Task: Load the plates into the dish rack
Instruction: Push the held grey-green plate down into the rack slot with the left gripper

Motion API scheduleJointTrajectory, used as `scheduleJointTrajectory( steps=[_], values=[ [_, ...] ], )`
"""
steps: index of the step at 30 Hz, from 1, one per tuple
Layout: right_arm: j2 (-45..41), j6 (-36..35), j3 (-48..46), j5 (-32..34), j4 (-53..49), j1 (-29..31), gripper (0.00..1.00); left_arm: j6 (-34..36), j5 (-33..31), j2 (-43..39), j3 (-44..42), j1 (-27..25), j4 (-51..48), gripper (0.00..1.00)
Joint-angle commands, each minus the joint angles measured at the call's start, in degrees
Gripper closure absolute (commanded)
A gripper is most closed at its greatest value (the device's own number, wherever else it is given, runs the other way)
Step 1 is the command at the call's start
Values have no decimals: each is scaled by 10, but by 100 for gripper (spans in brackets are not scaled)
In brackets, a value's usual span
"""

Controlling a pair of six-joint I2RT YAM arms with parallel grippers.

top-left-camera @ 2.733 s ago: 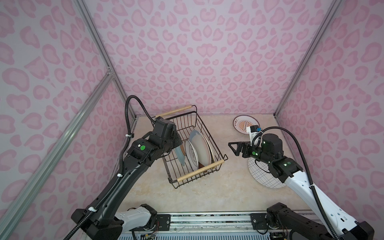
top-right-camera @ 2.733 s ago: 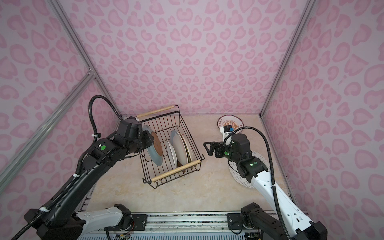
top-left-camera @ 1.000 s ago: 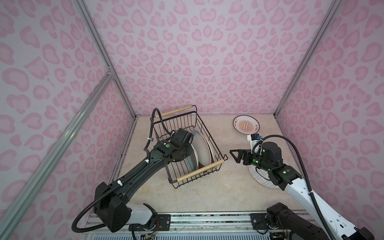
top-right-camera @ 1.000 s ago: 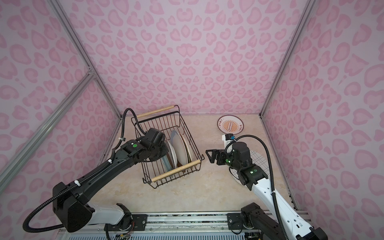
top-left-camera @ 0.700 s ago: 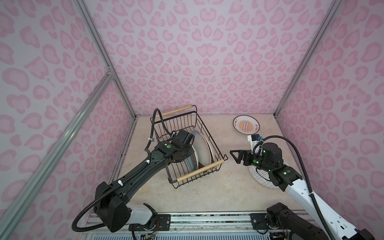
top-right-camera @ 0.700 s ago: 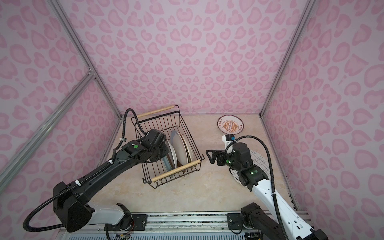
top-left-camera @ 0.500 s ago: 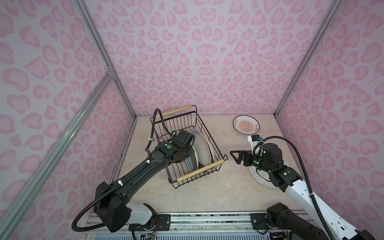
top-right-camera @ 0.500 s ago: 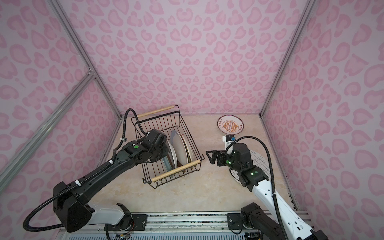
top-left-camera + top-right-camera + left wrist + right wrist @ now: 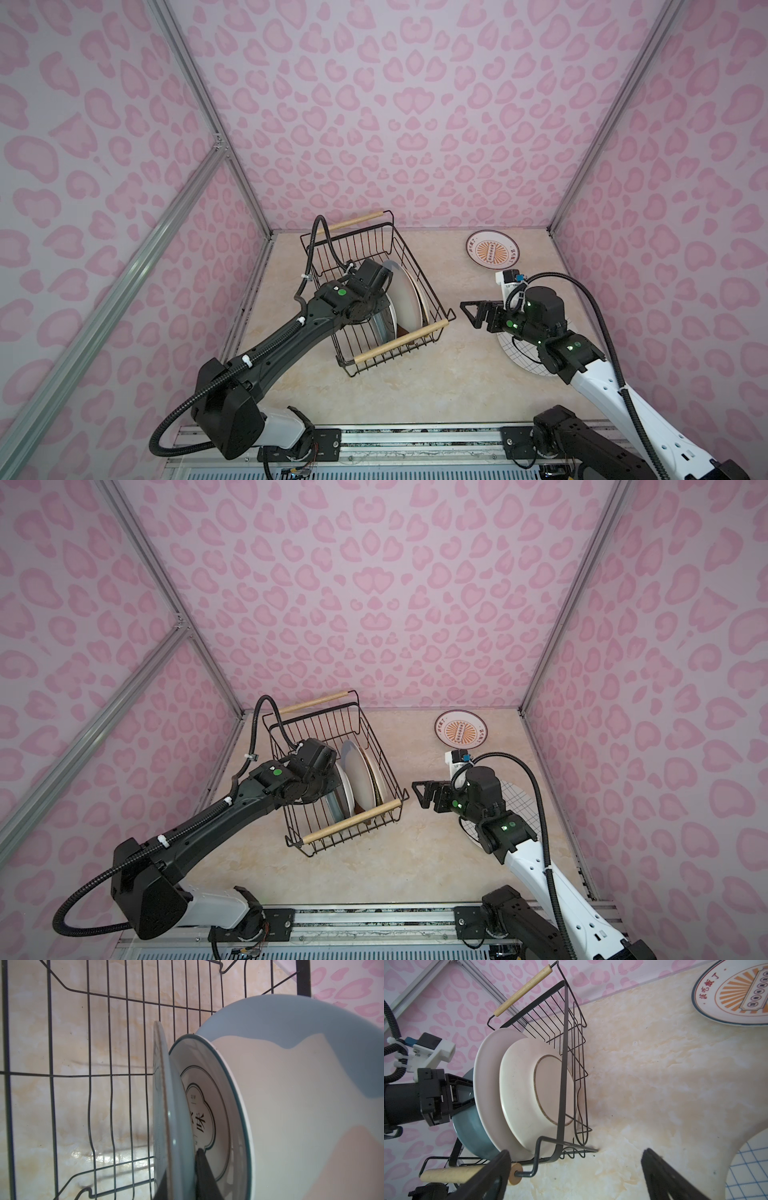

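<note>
I look down on a beige marbled worktop boxed in by pink-patterned walls. The dish rack, black wire with two pale wooden handles, sits skewed at the back left. Several plates stand on edge in it, crowded toward its near handle. My left arm covers the rack's middle in both top views.

From the left wrist camera I see a large pale plate. Close against it is a teal-rimmed character plate, on which I can read only "味". Next comes the grey-blue plate, seen edge-on.

A sunburst plate lies flat at the back right, with red "該吃飯了" on its rim. A grid plate lies flat on the right, partly under my right arm.

The left fingers pinch the grey-blue plate's rim, one wedged between it and the character plate. The right fingers are spread wide and empty, hovering between the rack and the grid plate and pointing at the rack.

A few seconds ago the left arm held this plate above the rack's left rim; now it is down inside. Over the last half second the left arm shifts slightly to the right; the right arm stays still.
</note>
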Motion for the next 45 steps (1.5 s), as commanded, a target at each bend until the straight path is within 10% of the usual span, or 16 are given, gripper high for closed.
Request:
scheduleJointTrajectory(
  steps=[1, 45],
  values=[
    [3, 0, -3, -4, 20, 0, 3, 9, 24, 7, 3, 0, -34, 94],
    [-1, 4, -6, -1, 20, -2, 3, -15, 51, -61, -10, -6, -17, 71]
  ],
)
